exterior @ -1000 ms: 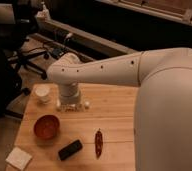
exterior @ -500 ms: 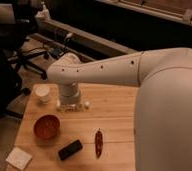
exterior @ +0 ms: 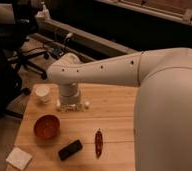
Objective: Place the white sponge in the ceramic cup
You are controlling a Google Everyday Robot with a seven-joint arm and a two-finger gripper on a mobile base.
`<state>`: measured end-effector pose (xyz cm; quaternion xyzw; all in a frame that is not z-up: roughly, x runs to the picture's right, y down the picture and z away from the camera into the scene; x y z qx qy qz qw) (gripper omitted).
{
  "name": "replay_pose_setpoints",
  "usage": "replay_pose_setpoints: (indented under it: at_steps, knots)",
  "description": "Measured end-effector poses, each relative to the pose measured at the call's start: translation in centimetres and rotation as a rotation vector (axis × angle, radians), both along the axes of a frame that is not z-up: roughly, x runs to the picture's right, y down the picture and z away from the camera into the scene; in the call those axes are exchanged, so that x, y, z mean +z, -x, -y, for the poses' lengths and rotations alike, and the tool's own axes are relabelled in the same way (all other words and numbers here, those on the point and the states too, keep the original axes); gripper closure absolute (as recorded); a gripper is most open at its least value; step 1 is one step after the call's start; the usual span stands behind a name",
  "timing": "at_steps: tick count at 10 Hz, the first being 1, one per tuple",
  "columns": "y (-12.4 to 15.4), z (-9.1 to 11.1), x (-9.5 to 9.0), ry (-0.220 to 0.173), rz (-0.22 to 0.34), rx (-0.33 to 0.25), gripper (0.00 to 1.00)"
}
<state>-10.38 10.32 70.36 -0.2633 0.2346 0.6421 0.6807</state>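
While the white sponge [exterior: 19, 159] lies flat at the near left corner of the wooden desk [exterior: 114, 115], the ceramic cup [exterior: 42, 93] stands upright near the far left edge, well apart from it, with a reddish-brown bowl [exterior: 47, 127] between the two. The gripper [exterior: 71, 106] points straight down at the desk just right of the cup, on the end of a thick white arm [exterior: 104, 75] reaching in from the right; whether it is open or closed cannot be told. Since the sponge is not yet picked up, the step in hand is likely the approach: the gripper would need to travel to the near corner, pass clear of the bowl, and come down over the middle of the soft pad, pinching it so it folds narrow enough for the small cup. A black oblong object [exterior: 70, 149] and a red chili pepper [exterior: 98, 142] lie toward the front. Beyond the desk the room is dim, with an office chair [exterior: 34, 62] on the left and a long dark ledge [exterior: 89, 45] behind
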Motion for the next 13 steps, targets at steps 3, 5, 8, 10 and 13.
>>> replay_pose_setpoints:
  at_steps: [3, 5, 8, 10, 13]
  knots:
    - [0.0, 0.0, 0.0, 0.000, 0.000, 0.000, 0.35]
    - [0.0, 0.0, 0.0, -0.001, 0.000, -0.001, 0.35]
    - [0.0, 0.0, 0.0, -0.001, 0.000, -0.001, 0.35]
    - [0.0, 0.0, 0.0, 0.000, 0.000, 0.000, 0.35]
    - [1.9, 0.5, -0.2, -0.036, 0.054, -0.040, 0.35]
